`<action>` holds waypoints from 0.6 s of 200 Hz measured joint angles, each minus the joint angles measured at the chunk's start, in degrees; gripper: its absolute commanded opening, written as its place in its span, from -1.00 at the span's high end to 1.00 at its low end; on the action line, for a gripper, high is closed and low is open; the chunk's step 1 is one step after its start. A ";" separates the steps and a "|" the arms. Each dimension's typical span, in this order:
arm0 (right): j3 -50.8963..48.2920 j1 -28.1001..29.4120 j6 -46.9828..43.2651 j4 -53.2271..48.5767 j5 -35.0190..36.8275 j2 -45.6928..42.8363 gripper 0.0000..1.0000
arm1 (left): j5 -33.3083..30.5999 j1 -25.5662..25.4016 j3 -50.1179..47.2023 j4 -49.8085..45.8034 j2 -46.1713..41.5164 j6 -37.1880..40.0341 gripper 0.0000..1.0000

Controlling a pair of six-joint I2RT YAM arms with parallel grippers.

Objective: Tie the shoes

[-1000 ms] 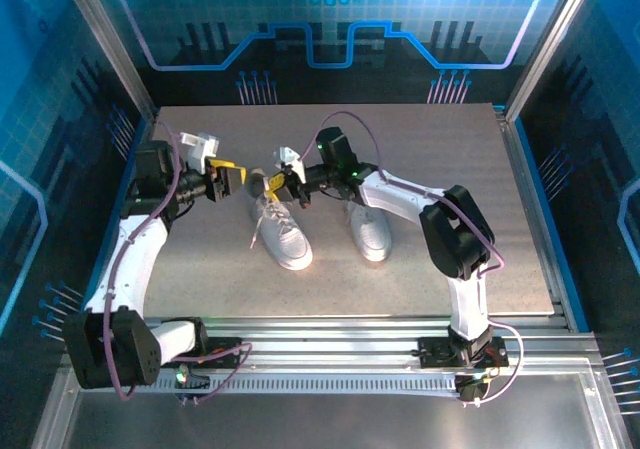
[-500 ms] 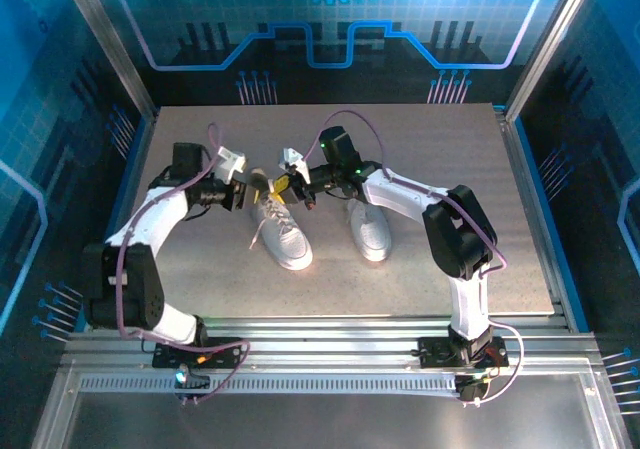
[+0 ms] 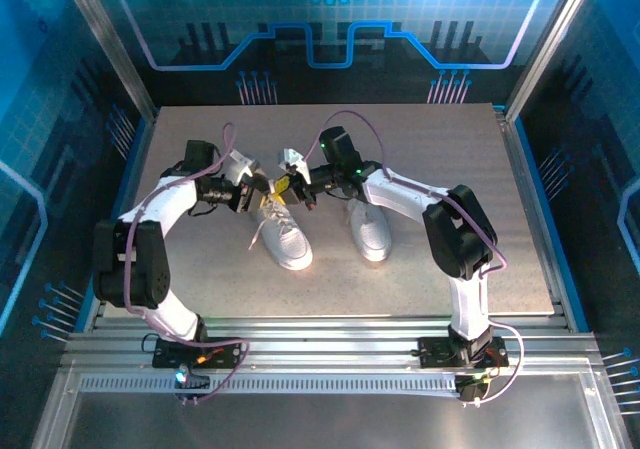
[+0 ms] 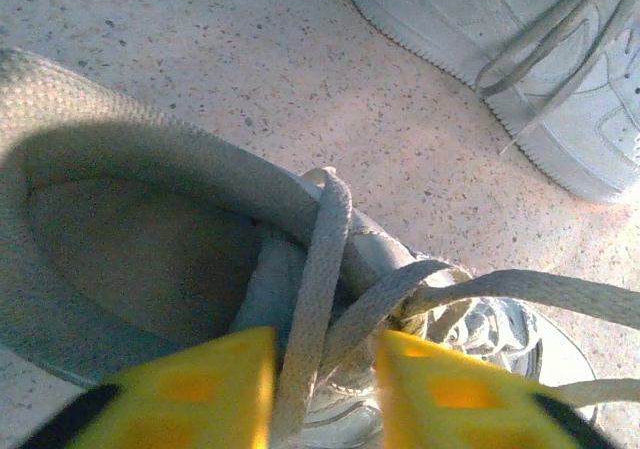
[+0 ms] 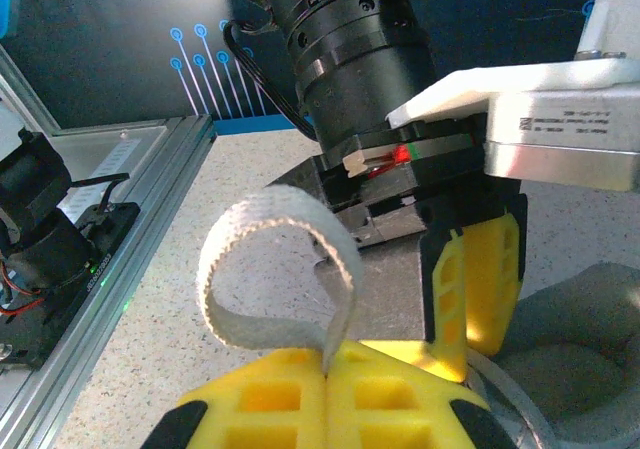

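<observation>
Shows white all over on the left sneaker [image 3: 283, 237] and on the right sneaker [image 3: 370, 231] beside it. Greyish inside the left sneaker's opening [image 4: 130, 239]; off-white with a fine woven texture on its laces [image 4: 318, 259]. Bright yellow on the left gripper [image 4: 325, 349] and the right gripper [image 5: 328, 359] by the left sneaker, with a moulded grid of square pockets on the latter. Pale grey-white, ribbed weave on the lace loop [image 5: 265, 234]. Beige with dark speckles on the tabletop [image 4: 250, 59] around the left sneaker. White shells and black joints on the left arm [image 3: 170, 204] and right arm [image 3: 400, 194]; purple on the cables [image 3: 347, 115]. Blue with lighter blue circuit lines on the wall [image 3: 200, 29] behind the left sneaker.
</observation>
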 measured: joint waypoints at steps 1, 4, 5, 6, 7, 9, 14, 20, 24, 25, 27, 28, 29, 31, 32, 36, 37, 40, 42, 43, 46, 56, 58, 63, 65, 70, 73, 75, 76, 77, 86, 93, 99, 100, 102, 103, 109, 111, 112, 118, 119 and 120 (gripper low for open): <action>0.00 0.00 -0.04 0.00 0.00 0.00 1.00 | 0.00 0.00 0.00 0.04 -0.02 0.20 0.72; 0.00 0.00 -0.04 -0.04 0.00 0.00 1.00 | 0.02 0.00 0.00 0.02 0.00 0.07 0.75; 0.00 0.00 -0.04 -0.07 0.00 0.00 1.00 | 0.04 0.00 0.00 -0.04 0.00 -0.28 0.76; 0.00 0.00 -0.07 -0.07 0.00 0.00 1.00 | 0.11 0.00 0.00 -0.07 0.00 -0.15 0.77; 0.00 0.00 -0.07 -0.07 0.00 0.00 1.00 | 0.13 0.00 0.00 -0.04 0.00 0.04 0.78; 0.00 0.00 -0.07 -0.09 0.00 0.00 1.00 | 0.17 0.00 0.00 -0.02 -0.02 0.46 0.80; 0.00 0.00 -0.07 -0.15 0.00 0.00 1.00 | 0.31 0.00 0.02 -0.07 -0.02 0.26 0.84; 0.00 0.00 -0.09 -0.17 0.00 0.00 1.00 | 0.33 0.02 0.00 -0.09 -0.02 0.11 0.88; -0.02 0.00 -0.07 -0.17 0.02 0.00 1.00 | 0.37 0.04 0.00 -0.07 -0.02 0.09 0.91; -0.02 0.00 -0.07 -0.17 0.02 0.00 1.00 | 0.37 0.04 0.00 -0.07 -0.02 -0.02 0.91; -0.02 0.00 -0.09 -0.17 0.02 0.00 1.00 | 0.44 0.04 0.02 -0.07 -0.02 0.11 0.93; -0.02 0.00 -0.09 -0.20 0.02 0.00 1.00 | 0.44 0.04 0.00 -0.04 -0.02 0.13 0.93; -0.02 0.00 -0.07 -0.17 0.02 0.00 1.00 | 0.42 0.04 0.00 -0.07 -0.04 0.20 0.94; -0.02 0.00 -0.07 -0.17 0.02 0.00 1.00 | 0.44 0.07 0.00 -0.07 -0.07 0.02 0.95; -0.04 0.00 -0.07 -0.17 0.02 0.00 1.00 | 0.44 0.07 0.00 -0.07 -0.09 -0.07 0.95; -0.04 0.00 -0.07 -0.17 0.04 -0.02 1.00 | 0.42 0.11 0.00 -0.02 -0.17 0.11 0.97; -0.04 0.00 -0.09 -0.20 0.04 -0.04 1.00 | 0.44 0.11 0.00 -0.04 -0.20 0.02 0.97; -0.07 0.00 -0.07 -0.20 0.04 -0.07 1.00 | 0.46 0.13 0.00 -0.07 -0.33 -0.09 0.99; -0.11 0.00 -0.07 -0.20 0.07 -0.09 1.00 | 0.44 0.17 0.00 -0.04 -0.42 0.02 1.00; -0.11 0.00 -0.07 -0.20 0.04 -0.09 1.00 | 0.44 0.17 0.00 -0.04 -0.44 -0.07 1.00; -0.13 0.00 -0.07 -0.20 0.04 -0.11 1.00 | 0.44 0.22 0.00 -0.07 -0.68 -0.17 1.00; -0.20 0.00 -0.07 -0.20 0.07 -0.26 1.00 | 0.44 0.50 -0.02 0.02 -1.70 -0.24 1.00; -0.20 0.00 -0.07 -0.20 0.09 -0.31 1.00 | 0.44 0.57 -0.02 0.00 -1.90 -0.26 1.00; -0.24 0.00 -0.07 -0.20 0.09 -0.37 1.00 | 0.44 0.83 -0.09 0.11 -2.69 -0.37 1.00; -0.26 0.00 -0.07 -0.20 0.13 -0.42 1.00 | 0.44 0.96 -0.11 0.15 -3.08 -0.42 1.00; -0.26 -0.02 -0.07 -0.22 0.13 -0.48 1.00 | 0.46 1.29 -0.15 0.17 -3.96 -0.44 1.00; -0.26 -0.02 -0.07 -0.22 0.22 -0.52 1.00 | 0.46 1.49 -0.20 0.17 -4.57 -0.46 1.00; -0.26 -0.02 -0.07 -0.22 0.22 -0.55 1.00 | 0.48 1.64 -0.26 0.28 -4.92 -0.50 1.00; -0.26 -0.02 -0.07 -0.22 0.22 -0.55 1.00 | 0.46 1.68 -0.28 0.31 -5.03 -0.50 1.00; -0.26 -0.02 -0.07 -0.22 0.24 -0.55 1.00 | 0.46 1.77 -0.33 0.35 -5.31 -0.52 1.00; -0.26 -0.02 -0.07 -0.28 0.24 -0.70 1.00 | 0.59 2.47 -0.66 0.61 -7.04 -0.96 1.00; -0.26 -0.04 -0.07 -0.42 0.26 -0.81 1.00 | 0.68 3.04 -0.94 0.83 -8.37 -1.46 1.00; -0.26 -0.04 -0.07 -0.57 0.31 -0.90 1.00 | 0.68 3.50 -1.31 1.29 -9.40 -1.68 1.00; -0.26 -0.04 -0.07 -0.59 0.33 -0.94 1.00 | 0.70 3.61 -1.40 1.42 -9.64 -1.86 1.00; -0.26 -0.04 -0.07 -0.61 0.37 -0.96 1.00 | 0.70 3.74 -1.55 1.55 -9.99 -1.92 1.00; -0.26 -0.04 -0.07 -0.63 0.39 -0.96 1.00 | 0.70 3.80 -1.60 1.62 -10.12 -1.92 1.00; -0.26 -0.04 -0.07 -0.66 0.50 -1.07 1.00 | 0.70 4.22 -2.05 1.92 -11.10 -2.21 1.00; -0.26 -0.04 -0.04 -0.66 0.52 -1.07 1.00 | 0.70 4.35 -2.25 2.03 -11.43 -2.29 1.00; -0.26 -0.04 -0.04 -0.66 0.57 -1.07 1.00 | 0.72 4.39 -2.32 2.10 -11.56 -2.40 1.00; -0.26 -0.04 -0.04 -0.74 0.79 -1.11 1.00 | 0.70 4.79 -2.91 2.32 -12.52 -3.04 1.00; -0.26 -0.04 -0.04 -0.79 0.87 -1.11 1.00 | 0.72 4.90 -3.08 2.38 -12.83 -3.15 1.00; -0.26 -0.07 -0.04 -0.83 0.92 -1.11 1.00 | 0.72 4.94 -3.15 2.47 -12.96 -3.23 1.00</action>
